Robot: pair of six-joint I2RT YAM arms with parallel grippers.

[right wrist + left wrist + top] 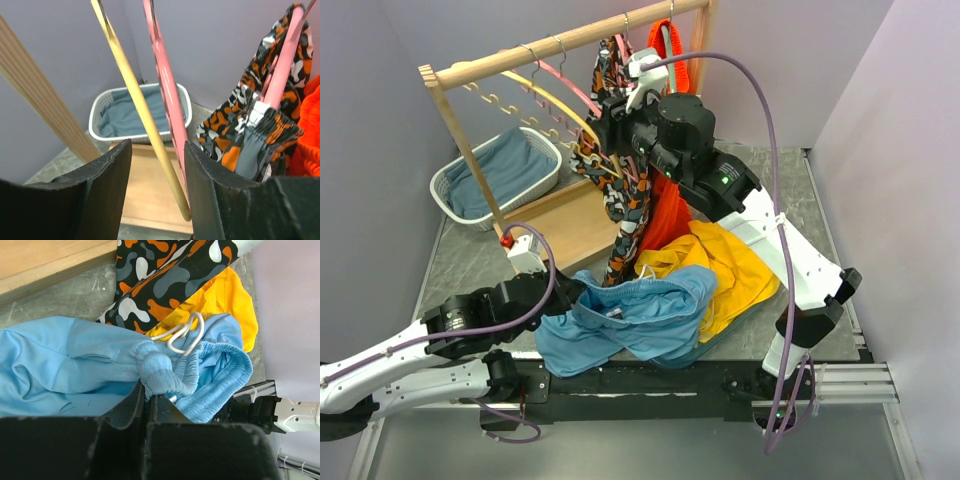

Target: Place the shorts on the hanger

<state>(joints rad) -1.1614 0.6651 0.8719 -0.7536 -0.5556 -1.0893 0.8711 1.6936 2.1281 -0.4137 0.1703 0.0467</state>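
Observation:
The light-blue shorts (650, 310) lie crumpled at the table's near middle. My left gripper (565, 292) is shut on a bunched piece of their gathered waistband (162, 372), with the shorts (70, 360) spreading to the right of it. The pink hanger (570, 85) hangs from the wooden rail. My right gripper (605, 125) is open up at the rack. In the right wrist view the pink hanger (162, 75) and a yellow hanger (135, 95) both run down between the gripper's spread fingers (157, 147), the pink one close to the right finger.
The wooden rack (470, 150) stands at the back left on a wooden base (575, 220). A patterned garment (620, 190) hangs on another pink hanger (282, 65), next to an orange garment (665, 215). A yellow garment (740, 265) lies by the shorts. A white basket (455, 180) holds teal cloth.

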